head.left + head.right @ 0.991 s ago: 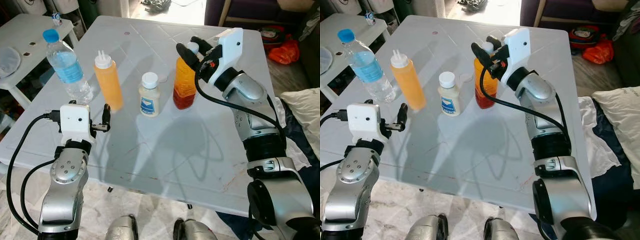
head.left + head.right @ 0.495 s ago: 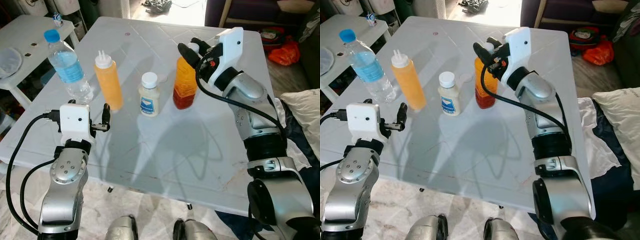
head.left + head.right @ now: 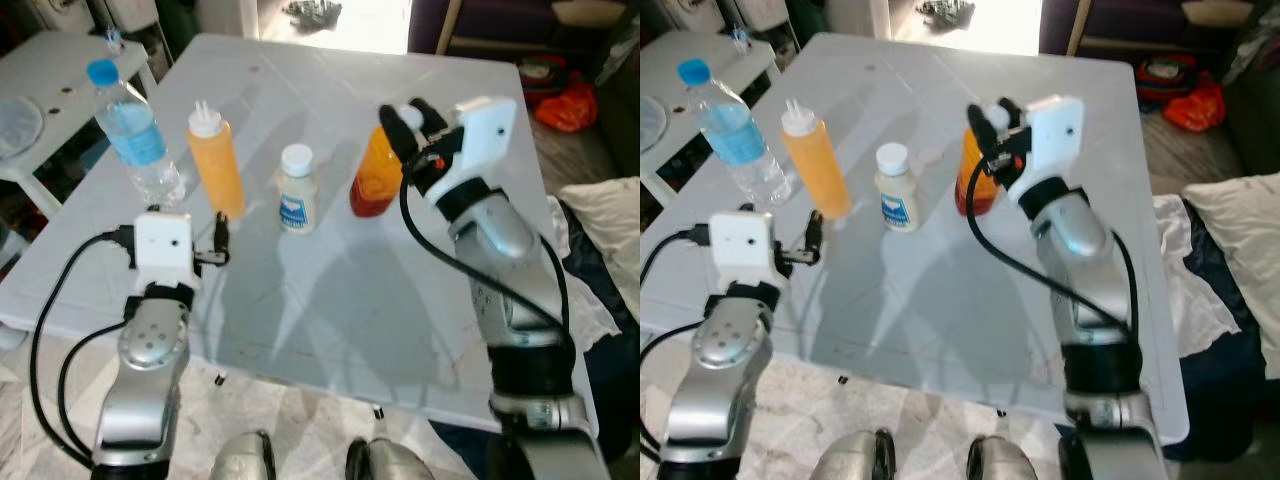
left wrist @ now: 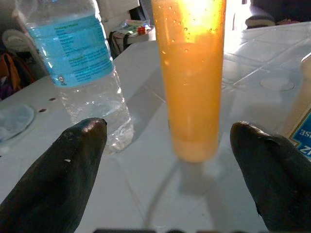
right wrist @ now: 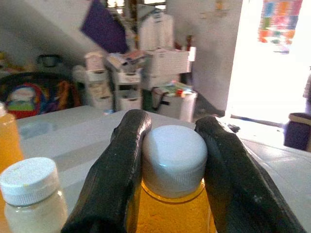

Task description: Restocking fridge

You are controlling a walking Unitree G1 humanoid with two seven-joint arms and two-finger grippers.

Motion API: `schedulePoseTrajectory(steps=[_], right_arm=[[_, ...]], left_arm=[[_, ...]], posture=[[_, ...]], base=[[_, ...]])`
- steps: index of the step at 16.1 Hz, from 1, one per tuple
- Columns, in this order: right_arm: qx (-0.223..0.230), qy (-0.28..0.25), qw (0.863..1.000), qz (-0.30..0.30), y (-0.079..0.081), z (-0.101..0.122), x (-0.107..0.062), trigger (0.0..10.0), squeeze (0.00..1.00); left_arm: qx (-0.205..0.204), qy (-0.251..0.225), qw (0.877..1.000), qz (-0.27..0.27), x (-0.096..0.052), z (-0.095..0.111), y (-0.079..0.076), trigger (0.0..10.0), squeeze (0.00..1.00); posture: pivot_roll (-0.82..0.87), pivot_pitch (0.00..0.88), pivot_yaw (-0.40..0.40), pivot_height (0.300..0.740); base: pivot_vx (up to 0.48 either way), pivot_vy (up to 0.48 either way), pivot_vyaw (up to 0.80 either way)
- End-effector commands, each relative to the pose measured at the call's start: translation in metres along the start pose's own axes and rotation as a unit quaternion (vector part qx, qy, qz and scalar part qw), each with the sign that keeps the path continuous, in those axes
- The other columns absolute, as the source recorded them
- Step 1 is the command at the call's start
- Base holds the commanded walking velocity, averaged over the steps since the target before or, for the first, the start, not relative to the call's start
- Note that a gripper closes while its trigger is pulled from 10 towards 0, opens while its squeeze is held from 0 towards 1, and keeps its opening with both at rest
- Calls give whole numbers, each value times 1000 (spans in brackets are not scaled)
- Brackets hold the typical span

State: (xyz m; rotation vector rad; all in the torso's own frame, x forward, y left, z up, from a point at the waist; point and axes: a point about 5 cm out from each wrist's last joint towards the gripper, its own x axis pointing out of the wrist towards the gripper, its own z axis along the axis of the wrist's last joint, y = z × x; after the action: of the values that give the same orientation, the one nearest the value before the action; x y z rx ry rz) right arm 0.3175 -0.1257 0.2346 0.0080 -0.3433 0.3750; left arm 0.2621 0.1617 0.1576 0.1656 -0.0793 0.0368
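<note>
On the white table (image 3: 330, 300), right hand (image 5: 172, 160) pinching tilted juice bottle (image 3: 377, 175) cap, neck leaning rightward.

a white side table (image 3: 45, 60) stands left, a red bag (image 3: 565, 105) and pillow (image 3: 610, 210) right.

A: What colours stand on the white table (image 3: 330, 300)?
B: A clear water bottle (image 3: 135, 135) with blue cap and label, an orange squeeze bottle (image 3: 217, 160) with white nozzle.
A: And the rest?
B: A cream jar (image 3: 297, 190), blue-labelled; an orange juice bottle (image 3: 375, 180), white-capped.
</note>
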Motion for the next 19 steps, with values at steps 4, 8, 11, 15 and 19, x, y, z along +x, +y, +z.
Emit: schedulePoseTrajectory(steps=[4, 8, 11, 15, 19], right_arm=[[8, 0, 997, -82, 5, 8, -22, 0, 0], [1, -13, 997, -82, 9, 23, -19, 8510, 0], [5, 29, 996, -86, 5, 7, -28, 10000, 0], [-28, 24, 996, -77, 12, 9, -27, 10000, 0], [-31, 23, 995, -91, 7, 9, -24, 10000, 0]], left_arm=[[3, -1, 1000, 15, 4, -2, 5, 10000, 0], [-7, -6, 1000, 11, 9, -2, -6, 10000, 0], [-10, -6, 1000, 17, 12, -3, -5, 10000, 0], [-9, -6, 1000, 19, 12, -5, -6, 10000, 0], [-10, -8, 1000, 21, 13, -5, -6, 10000, 0]], posture=[[31, 103, -3, 740], [11, 85, -8, 740], [9, 79, -16, 740], [13, 72, -20, 740], [8, 71, -22, 740]], base=[[0, 0, 0], [0, 0, 0], [-95, 0, 0], [-300, 0, 0], [-347, 0, 0]])
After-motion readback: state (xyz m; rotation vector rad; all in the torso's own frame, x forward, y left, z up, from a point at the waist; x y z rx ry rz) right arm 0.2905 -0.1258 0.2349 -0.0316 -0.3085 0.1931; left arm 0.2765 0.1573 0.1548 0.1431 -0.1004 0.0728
